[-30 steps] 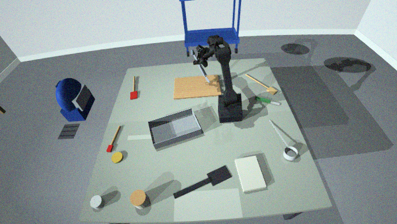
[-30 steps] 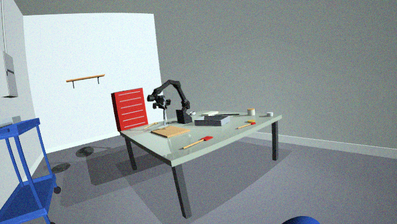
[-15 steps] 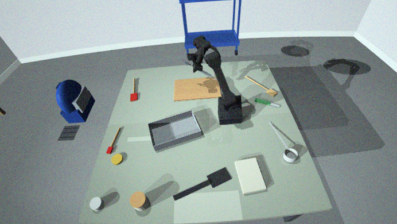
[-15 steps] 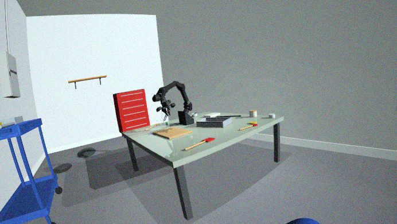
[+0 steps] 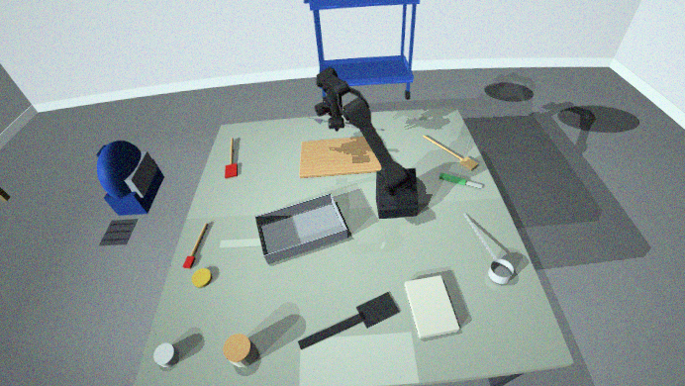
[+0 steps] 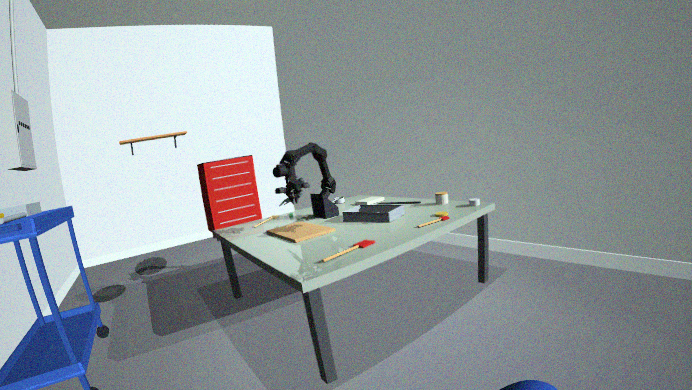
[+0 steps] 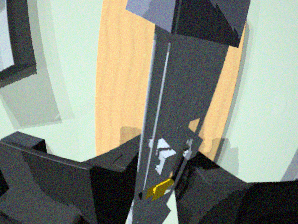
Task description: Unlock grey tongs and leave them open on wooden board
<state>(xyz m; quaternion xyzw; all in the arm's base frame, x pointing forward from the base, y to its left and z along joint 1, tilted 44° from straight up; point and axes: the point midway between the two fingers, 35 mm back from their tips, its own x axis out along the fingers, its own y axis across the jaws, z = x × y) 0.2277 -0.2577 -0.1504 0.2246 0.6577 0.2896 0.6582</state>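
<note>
My gripper [image 5: 328, 116] [image 6: 289, 196] [image 7: 160, 140] is shut on the grey tongs [image 7: 185, 75] and holds them above the table. In the wrist view the tongs run from the top edge down between the fingers, with a yellow part close to the fingertips. The top and exterior views show only slivers of them, so how far their arms are spread is hard to tell. The wooden board [image 5: 317, 159] [image 6: 301, 232] [image 7: 120, 75] lies flat on the table, behind the tongs in the wrist view. The roasting tin [image 5: 309, 245] [image 6: 366, 216] [image 7: 24, 42] stands empty of tongs.
Red-headed brushes or spatulas [image 5: 231, 171] [image 5: 189, 261] lie at the left. A wooden spatula [image 5: 467, 162], a green-handled tool [image 5: 452, 179] and a white ladle [image 5: 501, 271] lie at the right. A black spatula [image 5: 377, 310], a cream block [image 5: 432, 307] and jars [image 5: 238, 347] [image 5: 164, 354] stand nearer the top camera.
</note>
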